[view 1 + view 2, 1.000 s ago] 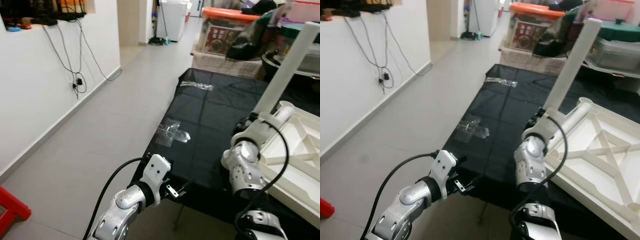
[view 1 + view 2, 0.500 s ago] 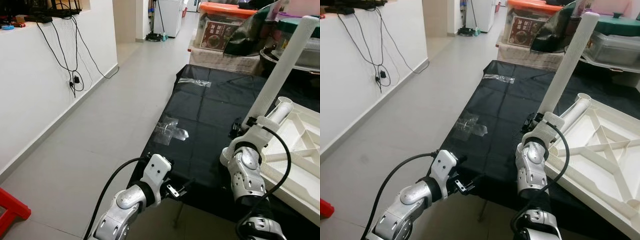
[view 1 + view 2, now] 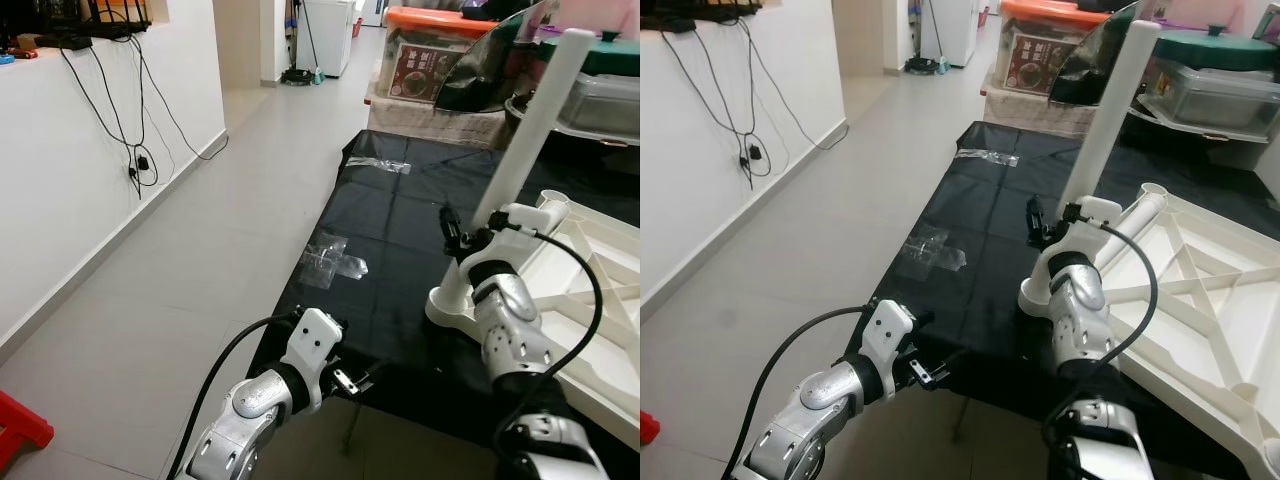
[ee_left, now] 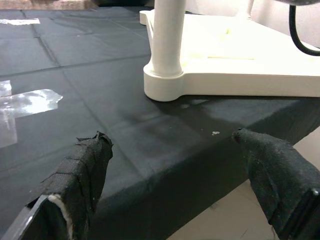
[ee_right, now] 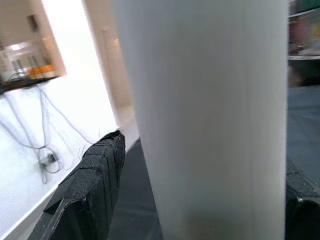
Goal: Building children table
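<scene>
Standing part: white table leg (image 3: 528, 130), upright with a slight lean, its long axis running from the corner socket of the white tabletop (image 3: 1200, 300) up toward the bins.
Tabletop: lies upside down on the black sheet (image 3: 400, 240), ribs facing up, near the sheet's right edge; the leg's corner is the one nearest the sheet's middle.
Right gripper (image 5: 200, 190): at the lower part of the leg; black fingers (image 5: 95, 185) sit on either side of the leg with the leg between them, open around it.
Left gripper (image 4: 180, 180): low, off the near edge of the sheet, fingers spread wide apart and holding nothing; the leg's base is well ahead of it.
Bins: clear bin with an orange lid (image 3: 430, 55) beyond the sheet's far edge, a printed box visible inside; green-lidded tub (image 3: 1205, 85) beside it, contents cannot be told.
Sheet: strips of clear tape (image 3: 335, 262) near its left edge.
</scene>
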`<state>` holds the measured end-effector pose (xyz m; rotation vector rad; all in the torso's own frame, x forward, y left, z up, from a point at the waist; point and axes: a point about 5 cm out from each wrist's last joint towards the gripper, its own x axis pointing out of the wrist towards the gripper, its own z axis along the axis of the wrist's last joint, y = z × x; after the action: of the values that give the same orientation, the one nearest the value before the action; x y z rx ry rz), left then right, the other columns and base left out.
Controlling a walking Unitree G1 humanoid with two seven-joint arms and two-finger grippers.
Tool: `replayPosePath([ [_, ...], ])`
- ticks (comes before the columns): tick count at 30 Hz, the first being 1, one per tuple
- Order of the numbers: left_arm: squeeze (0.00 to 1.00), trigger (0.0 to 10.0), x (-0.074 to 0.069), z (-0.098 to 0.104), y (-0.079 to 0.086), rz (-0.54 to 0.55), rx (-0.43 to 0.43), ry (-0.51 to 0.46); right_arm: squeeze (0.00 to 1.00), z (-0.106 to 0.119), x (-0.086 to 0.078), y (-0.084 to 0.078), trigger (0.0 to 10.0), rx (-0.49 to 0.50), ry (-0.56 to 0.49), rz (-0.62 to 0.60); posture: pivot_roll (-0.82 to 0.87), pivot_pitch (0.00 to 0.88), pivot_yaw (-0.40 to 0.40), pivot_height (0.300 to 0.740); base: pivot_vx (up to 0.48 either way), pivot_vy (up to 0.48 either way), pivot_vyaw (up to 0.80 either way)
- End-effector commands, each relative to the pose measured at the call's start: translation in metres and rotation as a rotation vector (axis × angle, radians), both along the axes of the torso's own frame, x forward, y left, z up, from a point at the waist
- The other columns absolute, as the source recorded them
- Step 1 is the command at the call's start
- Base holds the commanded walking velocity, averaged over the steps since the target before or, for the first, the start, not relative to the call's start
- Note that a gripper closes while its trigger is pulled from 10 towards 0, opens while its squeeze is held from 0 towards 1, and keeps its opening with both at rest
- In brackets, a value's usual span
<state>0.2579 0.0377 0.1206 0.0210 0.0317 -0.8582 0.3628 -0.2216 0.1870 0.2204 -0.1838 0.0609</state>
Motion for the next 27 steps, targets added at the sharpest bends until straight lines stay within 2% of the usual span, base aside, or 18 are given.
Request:
replayPosePath([
  [1, 0.0, 10.0, -0.001, 0.001, -0.001, -0.008, 0.001, -0.002, 0.0, 0.001, 0.002, 0.019, 10.0, -0.007, 0.02, 0.211, 0.14, 0.0, -0.076, 0.74, 0.0, 0.0, 0.0],
  [2, 0.0, 10.0, -0.001, 0.001, -0.001, -0.008, 0.001, -0.002, 0.0, 0.001, 0.002, 0.019, 10.0, -0.007, 0.02, 0.211, 0.14, 0.0, -0.076, 0.74, 0.0, 0.0, 0.0],
  [3, 0.0, 10.0, -0.001, 0.001, -0.001, -0.008, 0.002, -0.002, 0.0, 0.003, 0.0, 0.023, 10.0, -0.007, 0.02, 0.311, 0.15, 0.0, -0.084, 0.74, 0.0, 0.0, 0.0],
  [4, 0.0, 10.0, -0.001, 0.001, -0.001, -0.008, 0.002, -0.002, 0.0, 0.003, 0.0, 0.023, 10.0, -0.007, 0.02, 0.311, 0.15, 0.0, -0.084, 0.74, 0.0, 0.0, 0.0],
  [6, 0.0, 10.0, -0.001, 0.001, -0.001, -0.008, 0.003, -0.003, 0.0, 0.004, -0.005, 0.034, 10.0, -0.02, 0.018, 0.47, 0.15, 0.0, -0.084, 0.74, 0.0, 0.0, 0.0],
  [9, 0.0, 10.0, -0.001, 0.001, -0.001, -0.008, 0.003, -0.002, 0.0, 0.003, -0.007, 0.039, 10.0, -0.029, 0.02, 0.524, 0.15, 0.0, -0.084, 0.74, 0.0, 0.0, 0.0],
  [14, 0.0, 10.0, -0.002, 0.001, -0.001, -0.008, 0.003, -0.002, 0.0, -0.004, -0.016, 0.051, 10.0, -0.081, 0.04, 0.698, 0.16, 0.0, -0.084, 0.74, 0.0, 0.0, 0.0],
  [19, 0.0, 10.0, -0.002, 0.001, -0.001, -0.008, 0.002, -0.003, 0.0, -0.007, -0.02, 0.054, 10.0, -0.106, 0.045, 0.753, 0.16, 0.0, -0.086, 0.74, 0.0, 0.0, 0.0],
  [20, 0.0, 10.0, -0.002, 0.001, -0.001, -0.008, 0.002, -0.003, 0.0, -0.007, -0.018, 0.052, 3.0, -0.132, 0.039, 0.722, 0.16, 0.0, -0.086, 0.74, 0.0, 0.0, 0.0],
  [21, 0.0, 10.0, -0.002, 0.001, -0.001, -0.008, 0.002, -0.003, 0.0, -0.007, -0.018, 0.052, 3.0, -0.132, 0.039, 0.722, 0.16, 0.0, -0.086, 0.74, 0.0, 0.0, 0.0],
  [22, 0.0, 10.0, -0.002, 0.001, -0.001, -0.008, 0.002, -0.002, 0.0, -0.007, -0.008, 0.042, 0.0, -0.14, 0.057, 0.58, 0.16, 0.0, -0.086, 0.74, 0.0, 0.0, 0.0],
  [25, 0.0, 10.0, -0.002, 0.001, -0.001, -0.008, 0.002, -0.001, 0.0, -0.007, -0.003, 0.037, 0.0, -0.138, 0.071, 0.513, 0.16, 0.0, -0.086, 0.74, 0.0, 0.0, 0.0],
  [27, 0.0, 10.0, -0.001, 0.001, -0.001, -0.008, 0.002, -0.002, 0.0, -0.006, 0.003, 0.028, 0.0, -0.103, 0.082, 0.398, 0.16, 0.0, -0.086, 0.74, 0.0, 0.0, 0.0],
])
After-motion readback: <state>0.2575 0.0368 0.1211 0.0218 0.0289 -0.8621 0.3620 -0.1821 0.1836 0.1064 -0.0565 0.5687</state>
